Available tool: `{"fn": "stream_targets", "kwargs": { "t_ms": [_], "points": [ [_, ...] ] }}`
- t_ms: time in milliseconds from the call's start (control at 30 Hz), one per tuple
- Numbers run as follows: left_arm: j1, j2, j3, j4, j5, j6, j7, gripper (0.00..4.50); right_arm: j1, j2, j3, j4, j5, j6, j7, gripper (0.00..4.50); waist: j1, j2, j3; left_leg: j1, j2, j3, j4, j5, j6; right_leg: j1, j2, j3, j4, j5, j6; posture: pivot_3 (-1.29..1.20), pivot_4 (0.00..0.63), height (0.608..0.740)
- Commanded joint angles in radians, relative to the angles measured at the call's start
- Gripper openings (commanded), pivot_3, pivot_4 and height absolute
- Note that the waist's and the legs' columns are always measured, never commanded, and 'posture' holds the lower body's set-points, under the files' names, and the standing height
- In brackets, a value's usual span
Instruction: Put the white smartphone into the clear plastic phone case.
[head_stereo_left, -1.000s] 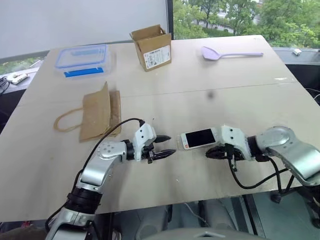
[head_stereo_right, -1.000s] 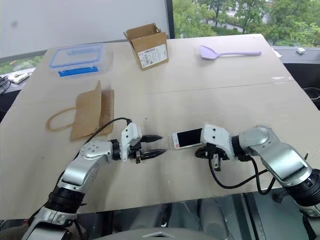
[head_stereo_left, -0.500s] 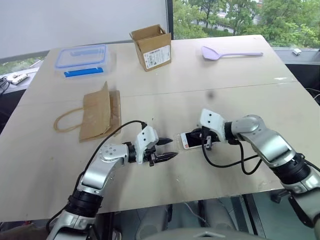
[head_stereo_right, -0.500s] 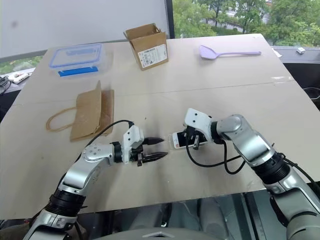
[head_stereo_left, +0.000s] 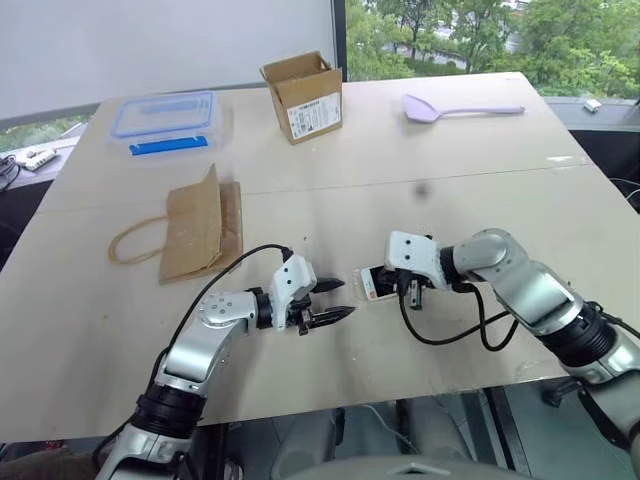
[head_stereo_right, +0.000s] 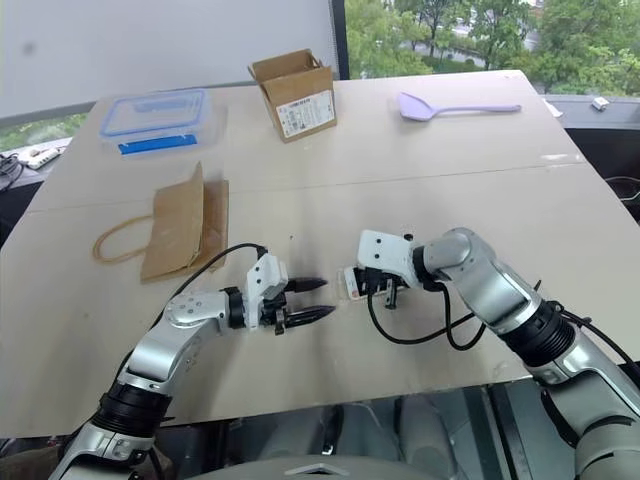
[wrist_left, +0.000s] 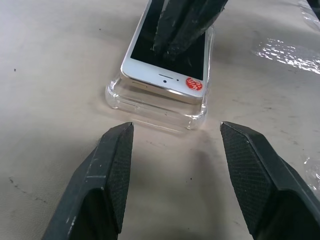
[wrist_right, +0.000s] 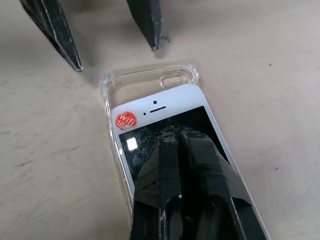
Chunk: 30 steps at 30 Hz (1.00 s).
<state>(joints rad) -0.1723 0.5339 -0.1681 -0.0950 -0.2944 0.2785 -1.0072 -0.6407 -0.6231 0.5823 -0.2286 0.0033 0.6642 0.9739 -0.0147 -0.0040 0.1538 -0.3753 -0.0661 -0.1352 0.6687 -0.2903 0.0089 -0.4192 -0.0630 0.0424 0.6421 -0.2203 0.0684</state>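
Note:
The white smartphone (wrist_right: 150, 120) lies screen up on the table, on the clear plastic phone case (wrist_right: 150, 81). Its top end, with a red sticker, stops short of the case's end, so the camera cut-out shows bare. My right gripper (wrist_right: 175, 134) is shut, and its joined tips rest on the black screen; in the head view it (head_stereo_left: 410, 291) covers most of the phone (head_stereo_left: 371, 284). My left gripper (wrist_left: 175, 132) is open and holds nothing. It points at the case's end (wrist_left: 155, 107) from a short gap away, one finger (wrist_left: 117, 150) to each side.
A brown paper bag (head_stereo_left: 195, 225) lies to the left. At the back stand a blue-lidded clear container (head_stereo_left: 163, 120) and an open cardboard box (head_stereo_left: 303, 95), with a lilac spoon (head_stereo_left: 450, 106) at the back right. The table's front edge (head_stereo_left: 330, 405) runs close below the grippers.
My right gripper has swung left and forward over the phone and turned, and its tips now sit on the screen. The left gripper has stayed put.

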Motion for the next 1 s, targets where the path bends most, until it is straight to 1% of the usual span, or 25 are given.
{"fn": "stream_targets", "kwargs": {
  "t_ms": [33, 133, 200, 300, 400, 467, 533, 600, 700, 767, 867, 1000],
  "points": [
    [-0.004, 0.006, 0.001, -0.031, -0.002, 0.006, 0.002, 2.78, 0.046, 0.005, 0.100, 0.066, -0.069, 0.036, 0.003, 0.00, 0.000, 0.000, 0.000, 0.001, 0.000, 0.000, 0.000, 0.000, 0.000, 0.002, 0.000, 0.000, 0.000, 0.000, 0.000, 0.00, 0.150, 0.740],
    [-0.005, 0.008, 0.002, -0.040, -0.005, 0.017, 0.004, 2.78, 0.063, 0.038, 0.087, 0.092, -0.062, 0.078, 0.001, 0.00, -0.002, -0.002, -0.002, 0.013, 0.000, 0.000, -0.001, -0.003, 0.004, 0.011, 0.000, 0.000, 0.000, 0.000, 0.000, 0.00, 0.150, 0.740],
    [-0.008, 0.010, 0.004, -0.043, -0.006, 0.023, 0.003, 2.78, 0.074, 0.054, 0.081, 0.123, -0.067, 0.090, -0.006, 0.00, -0.003, -0.002, -0.003, 0.016, 0.000, 0.000, -0.001, -0.003, 0.005, 0.013, 0.001, 0.000, 0.000, 0.000, 0.000, 0.00, 0.150, 0.740],
    [-0.008, 0.013, 0.007, -0.052, -0.008, 0.032, 0.004, 2.78, 0.091, 0.088, 0.039, 0.150, -0.032, 0.142, -0.012, 0.00, -0.004, -0.002, -0.011, 0.018, 0.001, 0.000, -0.001, -0.003, 0.004, 0.015, 0.002, 0.000, 0.000, 0.000, 0.000, 0.00, 0.150, 0.740],
    [-0.006, 0.015, 0.009, -0.060, -0.010, 0.038, 0.006, 2.78, 0.100, 0.124, -0.030, 0.135, 0.013, 0.168, -0.020, 0.00, -0.003, -0.002, -0.012, 0.024, 0.001, 0.000, -0.002, -0.003, 0.005, 0.021, 0.002, 0.000, 0.000, -0.001, 0.000, 0.00, 0.150, 0.740],
    [-0.003, 0.016, 0.013, -0.065, -0.013, 0.042, 0.009, 2.78, 0.104, 0.148, -0.085, 0.100, 0.052, 0.151, -0.023, 0.00, -0.003, -0.002, -0.012, 0.026, 0.001, 0.000, -0.002, -0.003, 0.005, 0.024, 0.002, 0.000, -0.001, -0.001, 0.000, 0.00, 0.150, 0.740],
    [0.001, 0.018, 0.020, -0.068, -0.018, 0.048, 0.014, 2.78, 0.091, 0.186, -0.155, 0.074, 0.084, 0.168, -0.056, 0.00, -0.005, -0.001, -0.011, 0.026, 0.001, -0.001, -0.002, -0.003, 0.005, 0.023, 0.002, 0.000, -0.001, -0.001, 0.000, 0.00, 0.150, 0.740],
    [0.008, 0.021, 0.025, -0.070, -0.020, 0.051, 0.016, 2.78, 0.077, 0.206, -0.189, 0.067, 0.087, 0.167, -0.089, 0.00, -0.010, 0.000, -0.010, 0.026, 0.001, 0.000, -0.003, -0.003, 0.005, 0.023, 0.002, 0.001, -0.001, -0.001, 0.000, 0.00, 0.150, 0.740],
    [0.013, 0.023, 0.026, -0.076, -0.022, 0.055, 0.018, 2.78, 0.059, 0.217, -0.193, 0.083, 0.082, 0.155, -0.115, 0.00, -0.014, 0.001, -0.009, 0.024, 0.001, 0.000, -0.004, -0.003, 0.004, 0.021, 0.002, 0.001, 0.000, -0.001, 0.000, 0.00, 0.150, 0.740],
    [0.013, 0.024, 0.026, -0.079, -0.023, 0.058, 0.019, 2.78, 0.047, 0.222, -0.189, 0.105, 0.074, 0.143, -0.131, 0.00, -0.016, 0.001, -0.009, 0.020, 0.001, 0.000, -0.004, -0.003, 0.004, 0.017, 0.002, 0.001, 0.000, -0.001, 0.000, 0.00, 0.150, 0.740],
    [0.014, 0.026, 0.029, -0.084, -0.028, 0.063, 0.021, 2.78, 0.036, 0.218, -0.178, 0.115, 0.077, 0.140, -0.130, 0.00, -0.016, 0.001, -0.009, 0.011, 0.000, 0.000, -0.003, -0.001, 0.002, 0.008, 0.001, 0.001, 0.000, 0.000, 0.000, 0.00, 0.150, 0.740],
    [0.021, 0.034, 0.033, -0.091, -0.036, 0.065, 0.023, 2.78, 0.022, 0.209, -0.155, 0.120, 0.075, 0.132, -0.118, 0.00, -0.016, 0.001, -0.009, 0.009, 0.000, 0.000, -0.004, 0.000, 0.000, 0.006, 0.001, 0.001, 0.000, 0.000, 0.000, 0.00, 0.150, 0.740]
  ]
}}
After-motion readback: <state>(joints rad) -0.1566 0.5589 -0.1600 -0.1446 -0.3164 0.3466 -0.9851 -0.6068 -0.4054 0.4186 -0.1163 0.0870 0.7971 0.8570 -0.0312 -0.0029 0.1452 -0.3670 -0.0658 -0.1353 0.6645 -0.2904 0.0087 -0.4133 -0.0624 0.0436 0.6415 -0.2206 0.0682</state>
